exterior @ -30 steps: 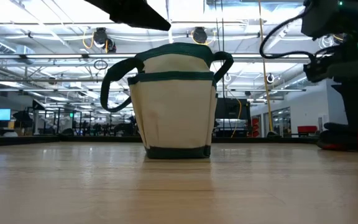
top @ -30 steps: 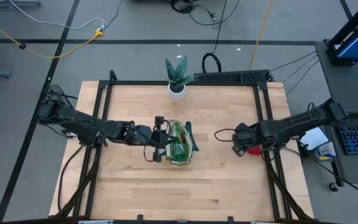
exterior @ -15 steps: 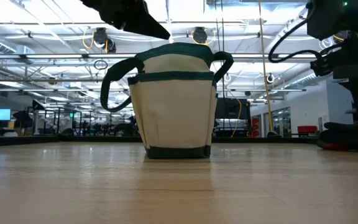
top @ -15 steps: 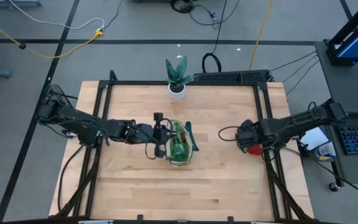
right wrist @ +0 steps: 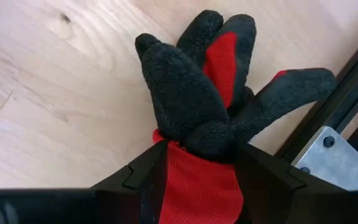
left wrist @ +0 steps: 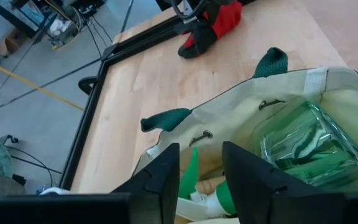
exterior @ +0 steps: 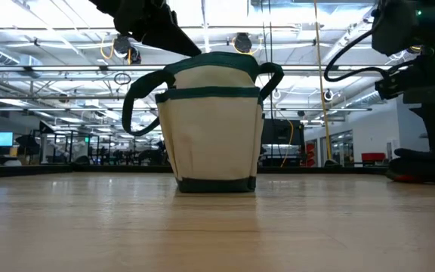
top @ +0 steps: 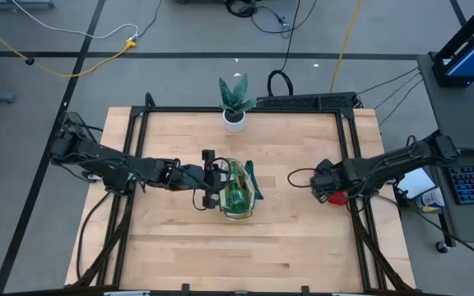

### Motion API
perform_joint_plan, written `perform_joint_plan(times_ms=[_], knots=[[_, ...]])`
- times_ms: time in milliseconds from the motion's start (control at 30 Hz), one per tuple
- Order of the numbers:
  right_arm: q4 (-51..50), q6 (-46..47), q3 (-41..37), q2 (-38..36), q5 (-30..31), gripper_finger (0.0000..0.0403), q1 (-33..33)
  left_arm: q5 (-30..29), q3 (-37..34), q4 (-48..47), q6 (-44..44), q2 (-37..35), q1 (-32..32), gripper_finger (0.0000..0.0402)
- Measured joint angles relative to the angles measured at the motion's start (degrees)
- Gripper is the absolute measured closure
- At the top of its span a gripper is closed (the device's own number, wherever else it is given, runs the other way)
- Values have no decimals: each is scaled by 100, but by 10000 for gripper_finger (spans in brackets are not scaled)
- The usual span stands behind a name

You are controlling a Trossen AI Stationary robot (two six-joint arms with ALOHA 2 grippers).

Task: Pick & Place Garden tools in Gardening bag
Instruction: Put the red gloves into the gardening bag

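Observation:
The beige gardening bag [top: 249, 196] with green trim stands upright mid-table, its base on the wood [exterior: 214, 128]. A green spray bottle [left wrist: 303, 146] lies inside it. My left gripper [left wrist: 201, 177] hovers open over the bag's left rim [top: 214, 179]. The bottle's green and white head shows below the gap between its fingers. A red and black glove [right wrist: 197, 87] lies flat on the table by the right rail [top: 336, 197]. My right gripper [right wrist: 201, 180] is open, one finger on each side of the glove's red cuff. My left gripper touches nothing that shows. My right gripper's fingers [right wrist: 148, 177] stand on either side of the glove's red cuff [right wrist: 197, 186], coming low from the table's right. I cannot tell whether they touch it. The glove lies on the table.
A green plant in a white pot [top: 235, 103] stands at the table's far edge. Black frame rails [top: 348, 156] run along the table's sides, the right one close beside the glove. Bare wood lies in front of the bag [top: 237, 255].
My left gripper has opened above the bag's left rim and shifted a little there; the spray bottle stays in the bag. My right gripper has moved a short way toward the table's right edge, closer over the glove, which has not moved.

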Motion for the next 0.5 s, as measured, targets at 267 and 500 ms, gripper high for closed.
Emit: perform_joint_plan(times_ms=[267, 500], knots=[[534, -678, -446, 0, 13, 244, 0, 4, 0, -19, -109, 0, -2, 273], [1221, -1115, -1211, -8, -251, 303, -4, 9, 0, -175, -146, 0, -2, 273]])
